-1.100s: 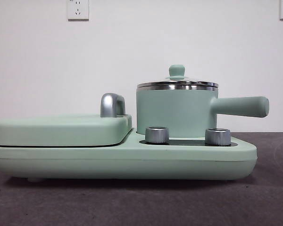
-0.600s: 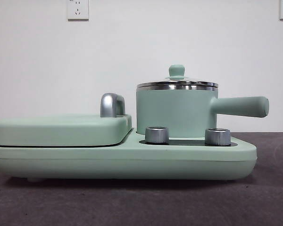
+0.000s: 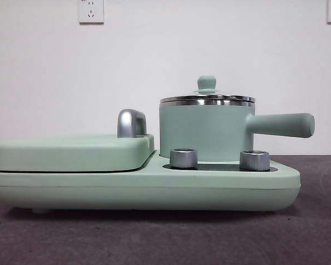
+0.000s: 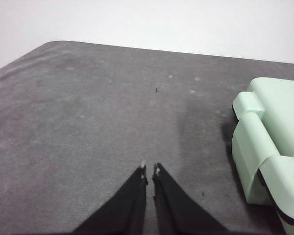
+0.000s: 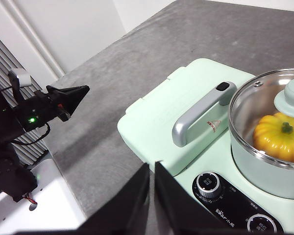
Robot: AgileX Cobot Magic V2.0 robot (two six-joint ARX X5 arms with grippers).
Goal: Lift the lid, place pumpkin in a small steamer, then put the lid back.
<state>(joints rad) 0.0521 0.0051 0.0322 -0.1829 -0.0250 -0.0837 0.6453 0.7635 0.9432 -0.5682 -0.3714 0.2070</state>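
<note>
The small steamer [image 3: 204, 130] stands on the right half of a mint-green cooker base [image 3: 143, 190], its long handle pointing right. The lid [image 3: 207, 99] sits closed on it. In the right wrist view the pumpkin [image 5: 279, 137] shows through the glass lid [image 5: 245, 103], lying inside the steamer [image 5: 264, 178]. My right gripper [image 5: 151, 167] is shut and empty, hovering in front of the cooker and apart from the pot. My left gripper [image 4: 150, 169] is shut and empty over bare table, left of the cooker's end [image 4: 269, 147]. No gripper appears in the front view.
A flat mint-green griddle cover [image 3: 71, 152] with a steel handle [image 3: 129, 122] fills the cooker's left half. Two steel dials [image 3: 183, 158] [image 3: 254, 160] sit on the front below the pot. Grey table surface [image 4: 88, 112] stretches around it; the left arm [image 5: 63, 100] shows far left.
</note>
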